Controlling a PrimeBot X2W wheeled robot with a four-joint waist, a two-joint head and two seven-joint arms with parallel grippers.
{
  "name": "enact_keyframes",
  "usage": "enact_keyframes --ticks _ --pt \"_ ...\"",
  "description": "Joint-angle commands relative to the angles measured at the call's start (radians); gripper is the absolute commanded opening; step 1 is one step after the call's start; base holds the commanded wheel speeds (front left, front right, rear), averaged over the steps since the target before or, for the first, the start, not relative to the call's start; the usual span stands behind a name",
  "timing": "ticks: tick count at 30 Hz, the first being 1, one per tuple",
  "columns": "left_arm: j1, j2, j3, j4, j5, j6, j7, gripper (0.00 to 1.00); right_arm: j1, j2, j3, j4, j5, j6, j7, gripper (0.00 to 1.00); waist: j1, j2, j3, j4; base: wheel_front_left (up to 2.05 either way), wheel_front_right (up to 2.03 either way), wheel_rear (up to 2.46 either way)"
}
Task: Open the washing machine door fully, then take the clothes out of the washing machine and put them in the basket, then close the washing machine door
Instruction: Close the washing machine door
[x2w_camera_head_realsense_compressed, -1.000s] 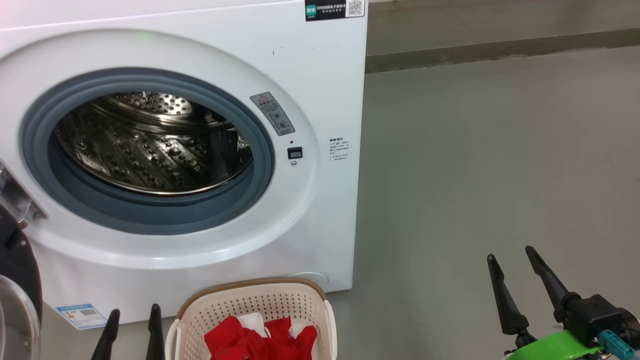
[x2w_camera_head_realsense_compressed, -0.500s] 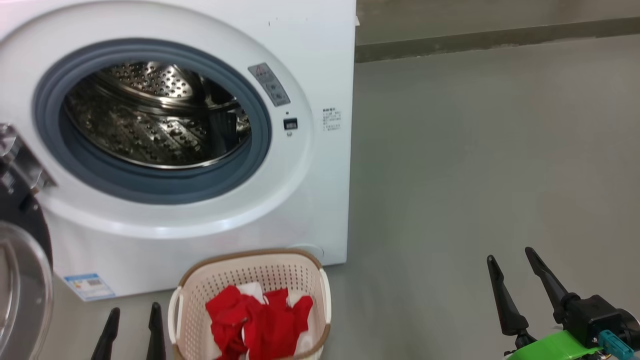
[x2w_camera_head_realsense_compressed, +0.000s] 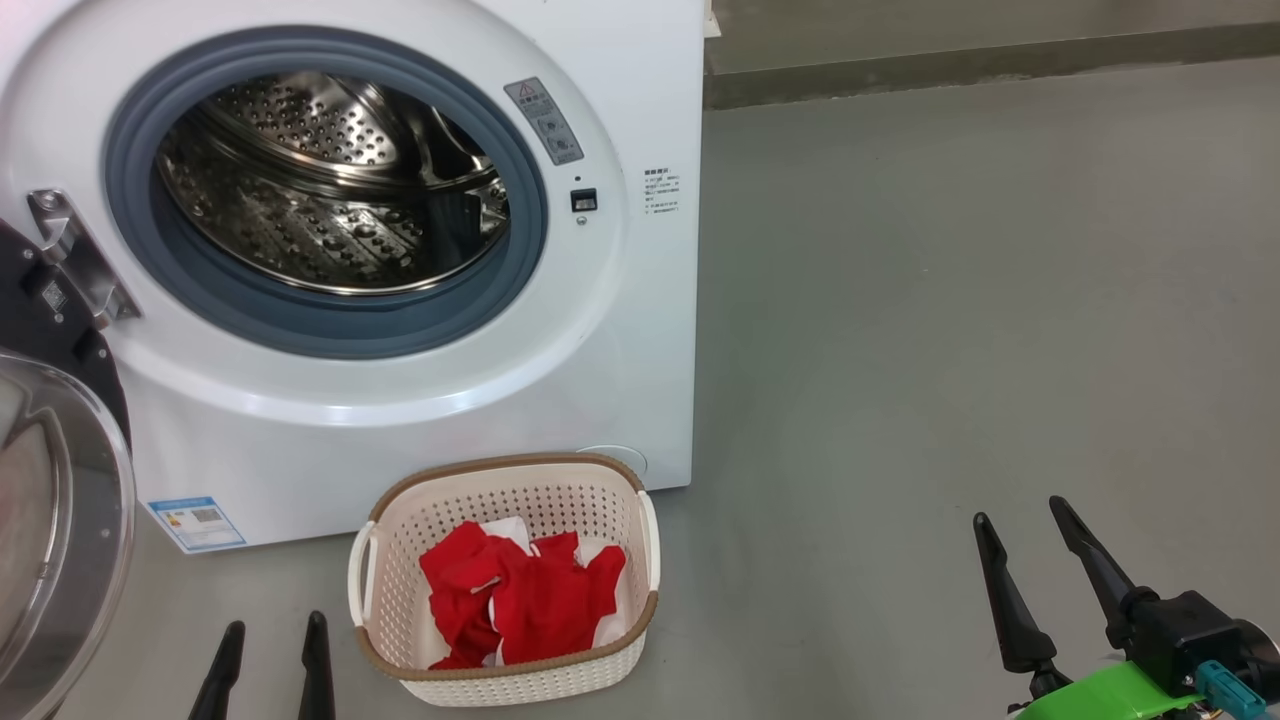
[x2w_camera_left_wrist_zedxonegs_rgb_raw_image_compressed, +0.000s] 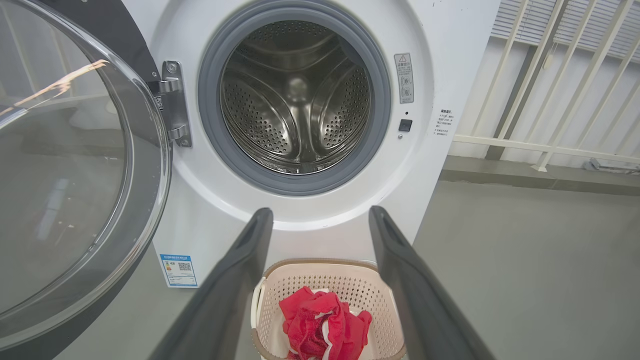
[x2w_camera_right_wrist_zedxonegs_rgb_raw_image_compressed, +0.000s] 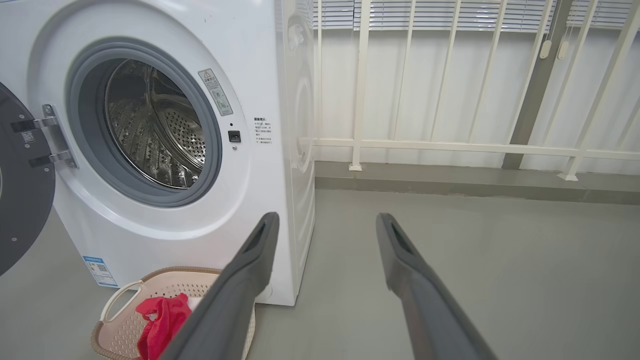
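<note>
The white washing machine (x2w_camera_head_realsense_compressed: 620, 330) (x2w_camera_left_wrist_zedxonegs_rgb_raw_image_compressed: 440, 60) (x2w_camera_right_wrist_zedxonegs_rgb_raw_image_compressed: 250, 65) stands with its steel drum bare. Its door (x2w_camera_head_realsense_compressed: 60, 530) (x2w_camera_left_wrist_zedxonegs_rgb_raw_image_compressed: 75, 165) (x2w_camera_right_wrist_zedxonegs_rgb_raw_image_compressed: 20, 185) hangs swung out on the left hinge, glass bowl facing me. On the floor in front sits the cream basket (x2w_camera_head_realsense_compressed: 400, 560) (x2w_camera_left_wrist_zedxonegs_rgb_raw_image_compressed: 372, 290) (x2w_camera_right_wrist_zedxonegs_rgb_raw_image_compressed: 117, 325), and the red clothes (x2w_camera_head_realsense_compressed: 520, 600) (x2w_camera_left_wrist_zedxonegs_rgb_raw_image_compressed: 320, 325) (x2w_camera_right_wrist_zedxonegs_rgb_raw_image_compressed: 162, 320) lie inside it. My left gripper (x2w_camera_head_realsense_compressed: 272, 632) (x2w_camera_left_wrist_zedxonegs_rgb_raw_image_compressed: 320, 217) is open and empty, just left of the basket and back from it. At the lower right of the head view my right gripper (x2w_camera_head_realsense_compressed: 1018, 512) (x2w_camera_right_wrist_zedxonegs_rgb_raw_image_compressed: 325, 222) is open and empty over bare floor.
Grey floor (x2w_camera_head_realsense_compressed: 950, 300) stretches right of the machine to a low ledge (x2w_camera_head_realsense_compressed: 950, 65). A white railing (x2w_camera_right_wrist_zedxonegs_rgb_raw_image_compressed: 450, 145) runs behind that ledge. A blue label (x2w_camera_head_realsense_compressed: 195, 522) sits low on the machine's front.
I have rolled back from the machine, so machine and basket slid up the picture; the whole basket and more of the door now show. Both grippers stay open.
</note>
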Motion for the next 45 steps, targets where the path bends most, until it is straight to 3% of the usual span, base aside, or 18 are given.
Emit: enact_keyframes --ticks 1,13,33,45 --pt "-0.021 0.012 0.027 -0.028 0.005 0.005 -0.012 1.00 -0.024 -0.012 0.022 -0.019 -0.007 0.006 -0.006 1.00 0.0000 0.0000 -0.002 0.003 0.00 0.00 0.00" --pt "-0.020 0.010 0.024 -0.044 0.007 0.024 -0.012 1.00 -0.022 -0.008 0.033 -0.015 -0.006 0.006 -0.006 1.00 0.0000 0.0000 -0.001 0.062 0.00 0.00 0.00" --pt "-0.020 0.016 0.027 -0.090 0.004 0.050 -0.012 1.00 -0.045 -0.004 0.070 -0.020 0.000 0.006 -0.006 1.00 0.0000 0.0000 0.000 0.303 0.00 0.00 0.00" --pt "-0.013 0.032 0.027 -0.150 0.028 0.090 0.017 1.00 -0.049 0.005 0.091 -0.032 0.006 0.006 -0.006 1.00 0.0000 0.0000 -0.005 0.438 0.00 0.00 0.00"
